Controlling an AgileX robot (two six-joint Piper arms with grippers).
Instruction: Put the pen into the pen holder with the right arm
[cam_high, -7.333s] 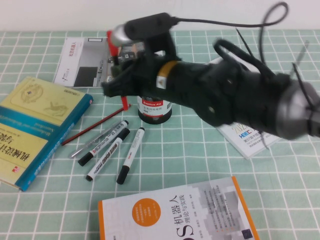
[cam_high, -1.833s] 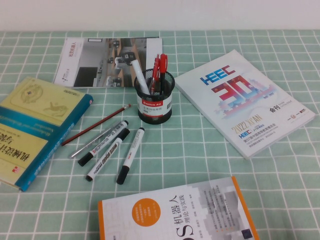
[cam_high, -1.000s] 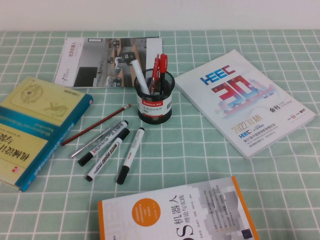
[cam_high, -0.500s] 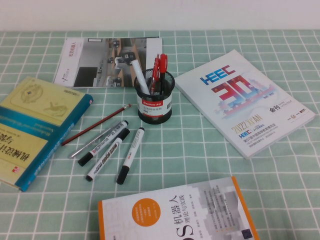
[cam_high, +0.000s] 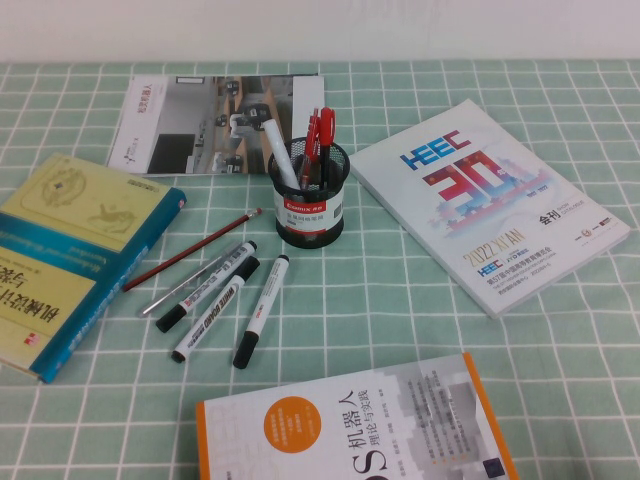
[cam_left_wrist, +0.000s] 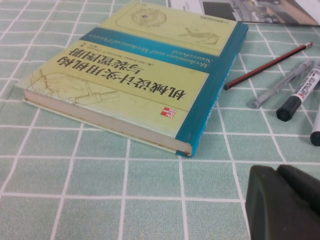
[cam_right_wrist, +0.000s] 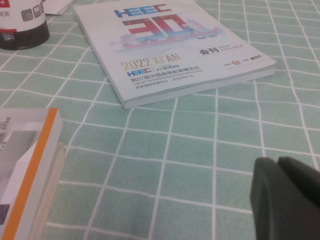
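Right gripper (cam_right_wrist: 286, 199), black and shut on nothing, hovers low over the green checked tablecloth (cam_high: 400, 300) near its right edge; left gripper (cam_left_wrist: 282, 205) likewise near the left edge, fingers together. Toward the cloth's far-middle, the red-capped black pen (cam_high: 325, 140) stands upright inside the black wire-mesh pen holder (cam_high: 311, 205).

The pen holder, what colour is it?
The pen holder is black mesh with a white, red-banded label; the high view shows it best.

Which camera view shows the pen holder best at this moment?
The high view: the pen holder stands whole there, with the pen upright inside. The right wrist view catches only its lower wall at the frame's edge, beyond the shut right gripper. The left wrist view shows the left gripper but no holder.
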